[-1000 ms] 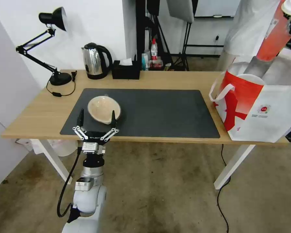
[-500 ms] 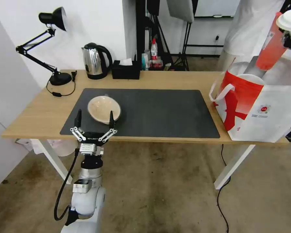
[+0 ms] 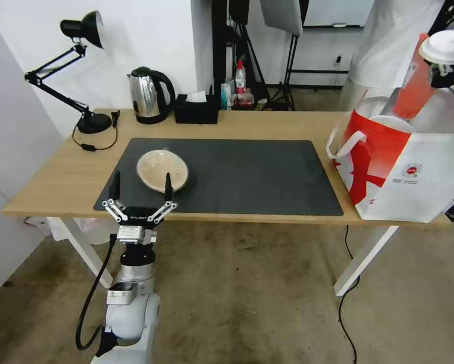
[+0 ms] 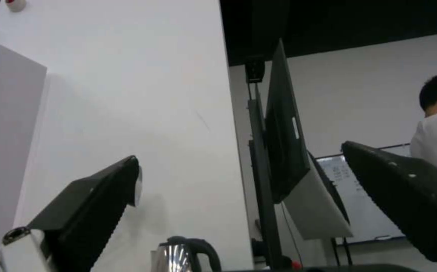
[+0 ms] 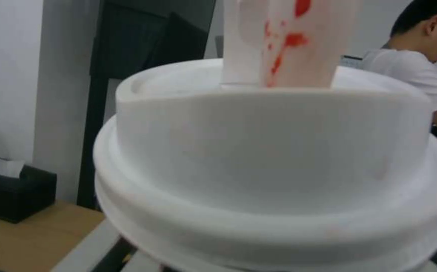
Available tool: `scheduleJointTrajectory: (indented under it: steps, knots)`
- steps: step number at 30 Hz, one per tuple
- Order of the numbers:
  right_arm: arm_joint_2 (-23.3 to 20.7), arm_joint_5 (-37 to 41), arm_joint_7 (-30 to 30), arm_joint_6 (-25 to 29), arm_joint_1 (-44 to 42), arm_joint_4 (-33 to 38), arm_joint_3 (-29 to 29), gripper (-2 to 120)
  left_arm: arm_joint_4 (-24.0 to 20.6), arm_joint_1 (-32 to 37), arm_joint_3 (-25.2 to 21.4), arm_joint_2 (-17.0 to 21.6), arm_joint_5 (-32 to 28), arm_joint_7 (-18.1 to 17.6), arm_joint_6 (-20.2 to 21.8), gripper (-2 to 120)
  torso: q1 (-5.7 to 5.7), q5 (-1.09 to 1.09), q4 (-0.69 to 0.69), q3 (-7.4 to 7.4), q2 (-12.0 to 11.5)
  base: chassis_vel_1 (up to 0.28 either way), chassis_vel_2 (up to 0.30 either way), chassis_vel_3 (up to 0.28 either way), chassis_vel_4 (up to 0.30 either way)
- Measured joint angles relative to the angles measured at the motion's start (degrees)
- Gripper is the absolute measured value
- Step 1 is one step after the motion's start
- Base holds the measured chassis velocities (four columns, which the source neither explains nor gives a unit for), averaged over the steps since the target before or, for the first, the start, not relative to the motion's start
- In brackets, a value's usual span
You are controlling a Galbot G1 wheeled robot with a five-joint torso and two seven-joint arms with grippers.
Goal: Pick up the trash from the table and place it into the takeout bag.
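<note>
A red cup [image 3: 414, 83] with a white lid [image 3: 445, 46] is held tilted over the open mouth of the bag [image 3: 404, 167], which stands at the right end of the desk [image 3: 267, 124]. The cup could be dropped onto the bag's rim or outside it if released from this slant, and any drink left inside could be spilled past the lid. The flimsy bag wall could also be pushed in or tipped by a low descent. The right hand [image 3: 452, 76] is seen at the cup's top, just under the lid, and is judged to be clamped there; how wide its fingers stand cannot be made out. The left hand [image 3: 140, 189] is held spread wide and empty at the desk's near edge, just short of the beige bowl [image 3: 162, 171] on the grey mat [image 3: 247, 172], touching nothing. A kettle [image 3: 147, 96] and a tissue box [image 3: 196, 108] are left at the back.
</note>
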Motion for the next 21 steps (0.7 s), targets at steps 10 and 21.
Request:
scheduleJointTrajectory:
  steps: [10,21]
  knots:
    - [1.42,-1.75,-0.8,1.96,-1.23,-2.13,0.22,2,-0.92,0.56,-0.71,0.14,-0.16,-0.02,0.17,100,0.0,0.0,0.0,0.0,0.0,0.0,0.0,0.0,0.0]
    - [2.84,-3.2,-1.16,3.11,-1.01,-3.55,-0.01,2,-1.35,0.86,-1.11,0.16,-0.3,-0.03,0.27,100,-0.01,0.0,0.0,0.0,0.0,0.0,0.0,0.0,0.0]
